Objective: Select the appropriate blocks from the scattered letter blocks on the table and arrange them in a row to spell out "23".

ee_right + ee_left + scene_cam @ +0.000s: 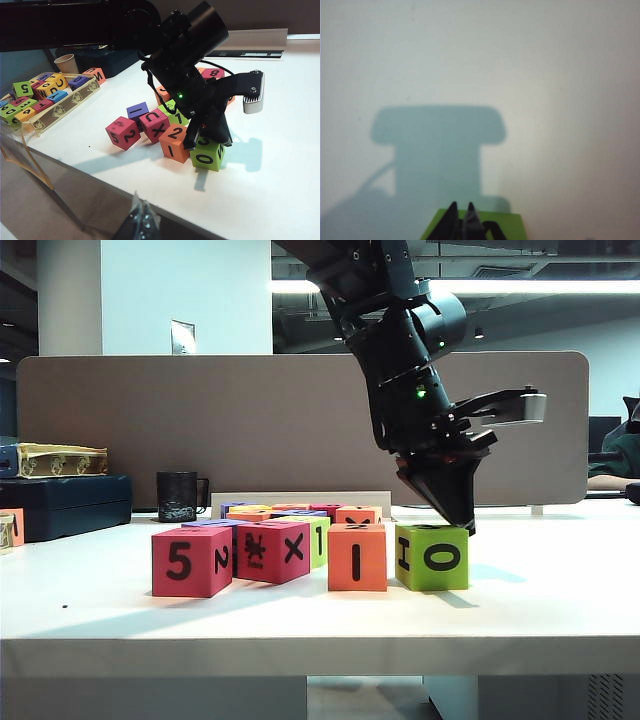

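Observation:
Near the front of the white table (300,620), the orange block (357,556) marked "I" and the lime green block (431,556) marked "O" stand side by side, slightly apart. In the right wrist view the orange block (174,142) shows "2" on top, and the green block (206,156) shows a partly hidden "3". My left gripper (462,523) points down, shut, its tips at the green block's top right edge. The left wrist view shows its closed tips (461,206) over the green block (510,222). My right gripper (141,205) is shut, off the table's front edge.
A red "5" cube (190,561) and a pink "X" cube (275,550) sit left of the orange block, with several more cubes behind. A black mug (178,496) and a dark case (65,502) stand at the back left. A tray of blocks (45,97) lies off to one side.

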